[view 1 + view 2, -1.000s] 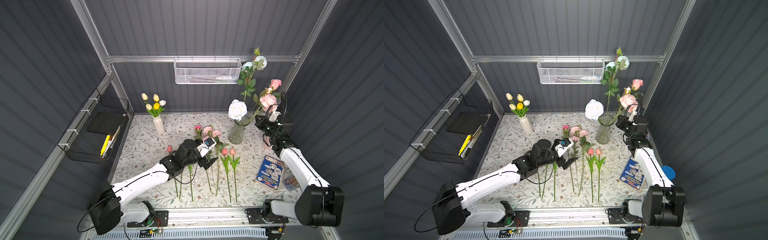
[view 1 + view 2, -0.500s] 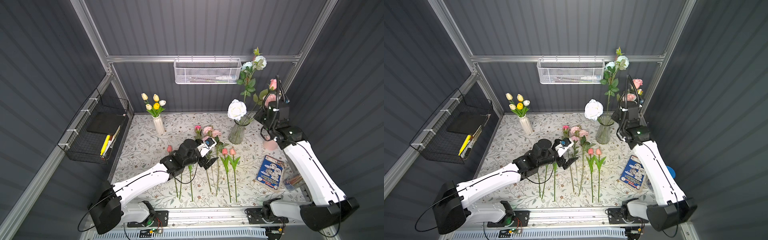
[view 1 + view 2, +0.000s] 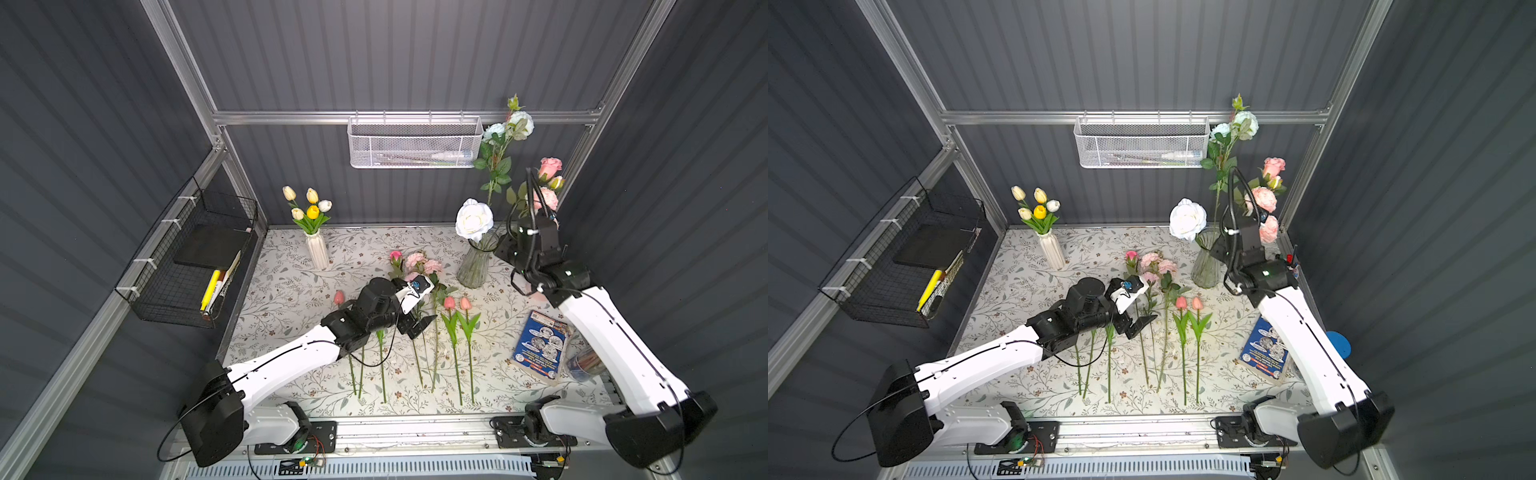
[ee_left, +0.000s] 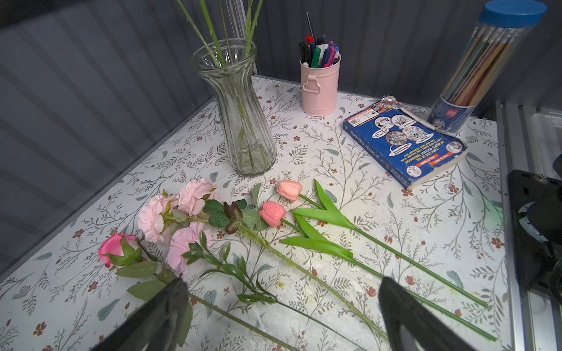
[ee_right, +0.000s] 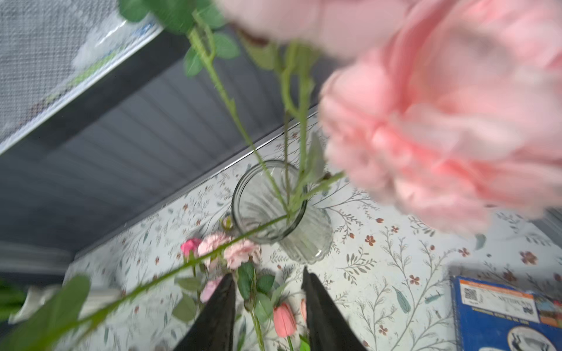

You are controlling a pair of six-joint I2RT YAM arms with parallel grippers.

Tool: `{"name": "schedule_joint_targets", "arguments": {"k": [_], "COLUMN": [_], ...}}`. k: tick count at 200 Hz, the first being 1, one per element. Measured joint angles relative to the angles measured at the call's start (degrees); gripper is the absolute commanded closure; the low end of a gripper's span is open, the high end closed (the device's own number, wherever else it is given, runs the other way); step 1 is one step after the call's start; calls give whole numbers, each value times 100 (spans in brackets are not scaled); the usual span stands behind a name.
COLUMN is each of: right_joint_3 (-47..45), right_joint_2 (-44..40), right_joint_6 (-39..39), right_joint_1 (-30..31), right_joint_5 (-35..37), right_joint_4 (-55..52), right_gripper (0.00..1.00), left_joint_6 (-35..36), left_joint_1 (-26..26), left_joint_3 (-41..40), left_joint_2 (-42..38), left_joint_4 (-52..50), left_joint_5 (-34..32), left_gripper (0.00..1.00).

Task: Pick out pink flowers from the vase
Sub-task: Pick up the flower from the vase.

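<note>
The glass vase (image 3: 476, 259) (image 3: 1206, 262) (image 5: 273, 209) holds a white rose (image 3: 473, 220), pale blue roses (image 3: 519, 122) and a spray of pink flowers (image 3: 549, 166) (image 3: 1264, 198), blurred and close in the right wrist view (image 5: 441, 136). My right gripper (image 3: 505, 247) (image 5: 267, 273) hangs above the vase's right side, open, with nothing between its fingers. More pink flowers lie in a row on the table: tulips (image 3: 449, 302) (image 4: 273, 212), a carnation spray (image 3: 419, 262) (image 4: 170, 212) and a rose bud (image 4: 117, 247). My left gripper (image 3: 428, 305) (image 4: 282, 285) stands open over their stems.
A white vase of yellow and cream tulips (image 3: 318, 249) stands at the back left. A blue book (image 3: 540, 347), a pencil tube (image 4: 474, 67) and a pink pen cup (image 4: 319, 82) sit at the right. A black wire basket (image 3: 195, 266) and a white mesh basket (image 3: 415, 141) hang on the walls.
The right arm's elbow has lifted and its forearm now reaches over the book towards the vase. Its jaws have parted. The left arm has not moved.
</note>
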Motion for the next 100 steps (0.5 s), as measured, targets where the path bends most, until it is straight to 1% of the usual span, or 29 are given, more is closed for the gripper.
{"name": "schedule_joint_targets", "arguments": {"k": [21,54,75,89,100], "right_joint_3": [-708,-1617,-1965,-2033,-2035], "right_joint_2": [-367,-413,-282,-131,-11], "right_joint_6": [-422,-719,-717,-713,-708], "right_joint_1": [-133,-417,-667,-793,-855], "right_joint_5": [-468,-833,-1008,-1091,-1147], "right_joint_4": [739,1873,2413,2695,2918], "right_gripper": [52,49,42,33,32], "left_joint_6": [0,0,0,0,2], "left_joint_1": [0,0,0,0,0], "left_joint_3": [0,0,0,0,0], "left_joint_2": [0,0,0,0,0], "left_joint_4": [0,0,0,0,0], "left_joint_5": [0,0,2,11,26], "left_gripper": [1,1,1,1,1]}}
